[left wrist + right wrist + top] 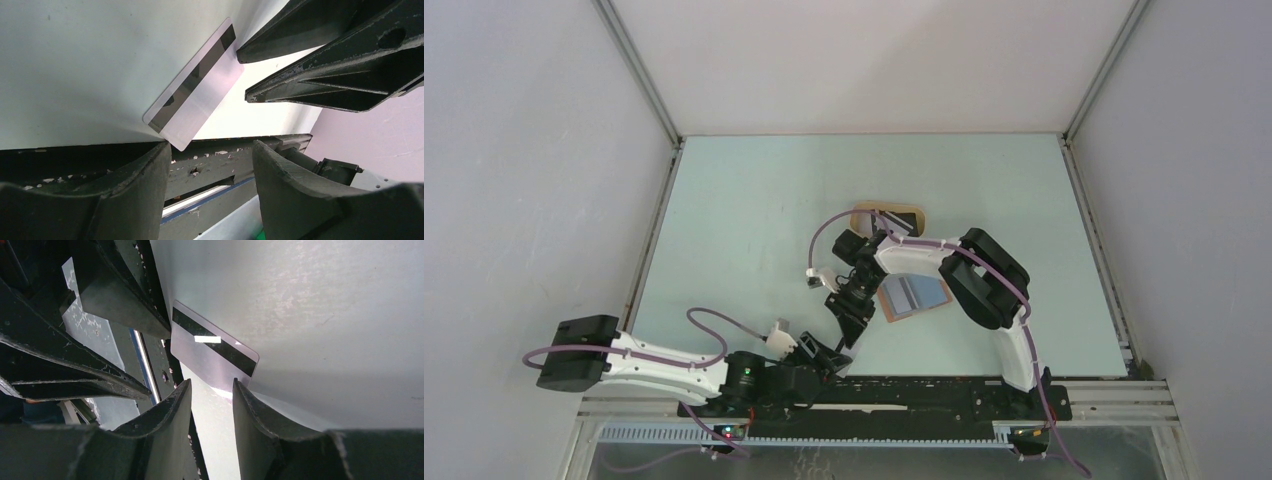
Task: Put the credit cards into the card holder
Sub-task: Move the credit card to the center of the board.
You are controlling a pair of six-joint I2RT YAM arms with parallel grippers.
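Left hand point(211, 146) and right hand point(212, 383) are hanging open by the card point(197, 85); tease it over the desk point(75, 65) edge, then pinch.

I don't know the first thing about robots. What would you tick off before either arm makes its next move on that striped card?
1. Target in sight: ok. The striped card lies on the table, close to its near edge.
2. The left gripper is ready: ok. Its jaws stand apart with nothing between them.
3. The right gripper is ready: ok. Its jaws stand apart, and the card is just ahead of them, not gripped.
4. Room between the arms: not ok. Both crowd the same card.
5. The card holder is ready: ok. It lies open, blue pockets up.
6. Other cards: cannot tell.
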